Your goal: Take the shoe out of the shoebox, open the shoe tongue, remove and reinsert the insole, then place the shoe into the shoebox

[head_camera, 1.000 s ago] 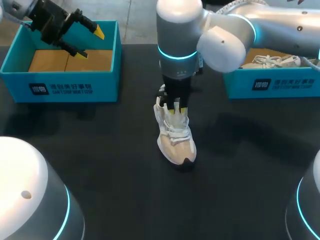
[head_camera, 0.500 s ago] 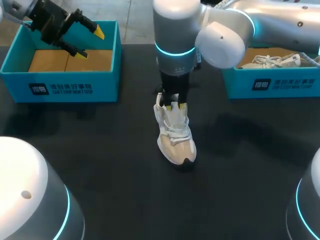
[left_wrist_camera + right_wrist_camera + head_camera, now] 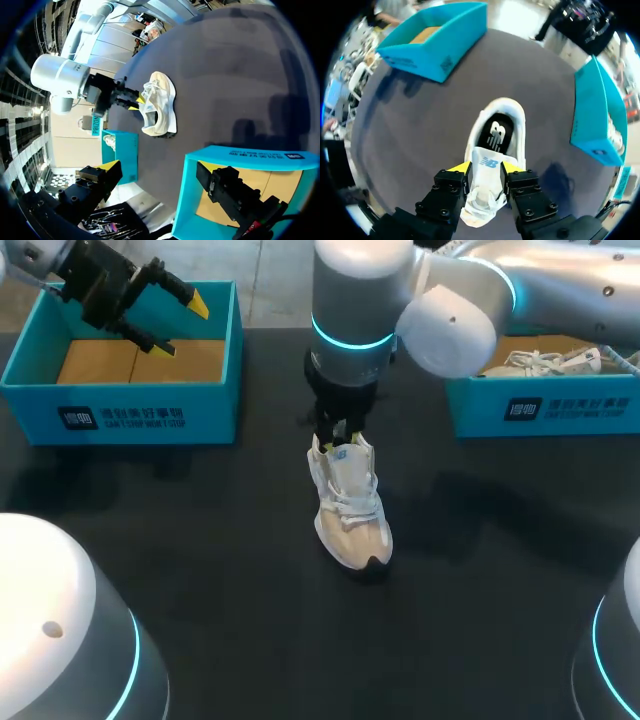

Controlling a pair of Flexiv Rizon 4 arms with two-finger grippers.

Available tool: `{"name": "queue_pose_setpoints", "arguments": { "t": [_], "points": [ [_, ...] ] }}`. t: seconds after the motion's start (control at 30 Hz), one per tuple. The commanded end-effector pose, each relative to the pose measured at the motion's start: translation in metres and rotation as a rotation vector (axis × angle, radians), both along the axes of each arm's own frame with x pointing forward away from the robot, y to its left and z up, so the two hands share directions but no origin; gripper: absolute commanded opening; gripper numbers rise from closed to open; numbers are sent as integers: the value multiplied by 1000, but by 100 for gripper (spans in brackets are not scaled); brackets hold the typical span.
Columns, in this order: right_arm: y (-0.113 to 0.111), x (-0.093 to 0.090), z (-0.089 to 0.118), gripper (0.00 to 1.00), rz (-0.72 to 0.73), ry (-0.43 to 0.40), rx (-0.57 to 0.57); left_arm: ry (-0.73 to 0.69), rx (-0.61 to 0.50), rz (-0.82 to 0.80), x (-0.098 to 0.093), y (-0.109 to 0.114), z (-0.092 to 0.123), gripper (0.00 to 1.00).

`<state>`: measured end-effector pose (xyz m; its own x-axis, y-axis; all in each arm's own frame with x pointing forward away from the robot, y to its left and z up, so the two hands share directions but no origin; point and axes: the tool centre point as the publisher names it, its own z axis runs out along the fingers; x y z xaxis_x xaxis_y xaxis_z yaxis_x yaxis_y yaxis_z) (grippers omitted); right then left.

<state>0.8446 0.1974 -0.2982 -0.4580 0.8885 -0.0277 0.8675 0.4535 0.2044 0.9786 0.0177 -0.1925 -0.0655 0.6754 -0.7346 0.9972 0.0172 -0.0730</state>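
Observation:
A white sneaker [image 3: 350, 510] stands on the black table, toe toward me, its tongue [image 3: 341, 455] pulled upright. In the right wrist view the black insole [image 3: 495, 132] lies inside the shoe [image 3: 512, 112]. My right gripper [image 3: 336, 432] hangs just above the tongue [image 3: 486, 172]. Its yellow fingertips [image 3: 461, 168] stand open at either side of the tongue's top, with no clear grip. My left gripper [image 3: 183, 327] is open over the left teal shoebox [image 3: 120, 415], which holds only brown paper. The left wrist view shows the shoe [image 3: 161, 102] lying far from my left gripper [image 3: 165, 185].
A second teal shoebox [image 3: 540, 405] at the right holds another white shoe [image 3: 548, 362]. The two boxes [image 3: 440, 30] [image 3: 595, 115] flank the sneaker. The bases of my arms fill the near corners of the table.
My right gripper has risen from the shoe's opening and its fingers have spread. The tongue now stands between the fingertips. The left arm has not moved.

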Motion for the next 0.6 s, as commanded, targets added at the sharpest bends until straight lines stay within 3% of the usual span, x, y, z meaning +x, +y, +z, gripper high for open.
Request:
{"name": "queue_pose_setpoints", "arguments": {
  "t": [0.03, 0.6],
  "points": [
    [-2, -2, 13, 100, 327, -12, 20, 0, 3, -1, 0, 0, 1, 100],
    [-2, -2, 13, 100, 327, -12, 20, 0, 3, -1, 0, 0, 1, 100]
  ]
}}
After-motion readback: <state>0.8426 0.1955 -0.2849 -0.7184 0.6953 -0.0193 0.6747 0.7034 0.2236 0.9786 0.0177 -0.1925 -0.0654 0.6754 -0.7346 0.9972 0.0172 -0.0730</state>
